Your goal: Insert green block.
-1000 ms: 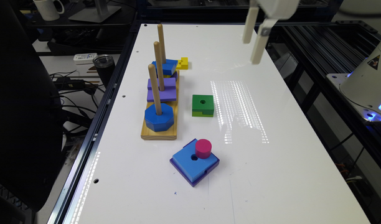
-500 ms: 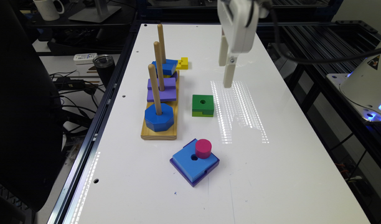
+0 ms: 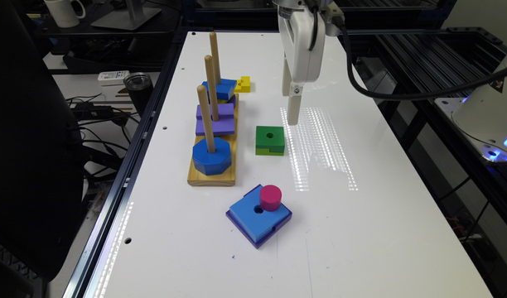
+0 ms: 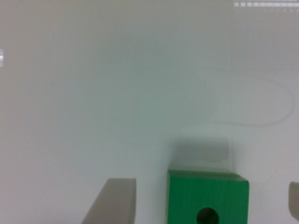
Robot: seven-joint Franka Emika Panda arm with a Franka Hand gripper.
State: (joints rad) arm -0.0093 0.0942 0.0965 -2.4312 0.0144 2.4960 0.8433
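Gripper [image 3: 293, 118] is above the white table [image 3: 361, 207], at about 1 o'clock from the green block [image 3: 270, 140] in the exterior view, not touching it. In the wrist view the jaws are spread wide: 1 finger [image 4: 114, 200] sits on one side of the green block [image 4: 208, 198], the other is just a sliver at the frame edge, nothing between them but block and bare table. So open, empty.

Green block lies flat on the table, hole up, at 3 o'clock from the wooden peg base [image 3: 212, 176] and near it. Base has 3 pegs: the near one carries the blue octagon [image 3: 212, 155], the middle one the purple block [image 3: 215, 120], the far one a blue block [image 3: 220, 89].

My read: approach to grasp, nothing picked yet.

Risks from here:
- Block is roughly centred between the fingers in the wrist view. Descending off-centre could land a finger on the top face or shove the block sideways.
- Stepped lower layer: a low grip may catch only the narrower step and let the block tilt.
- Tilted block means hole misses the peg tip on insertion and jams.
- Pegs are tall and close together; carrying the block too low could clip one and shift the base.
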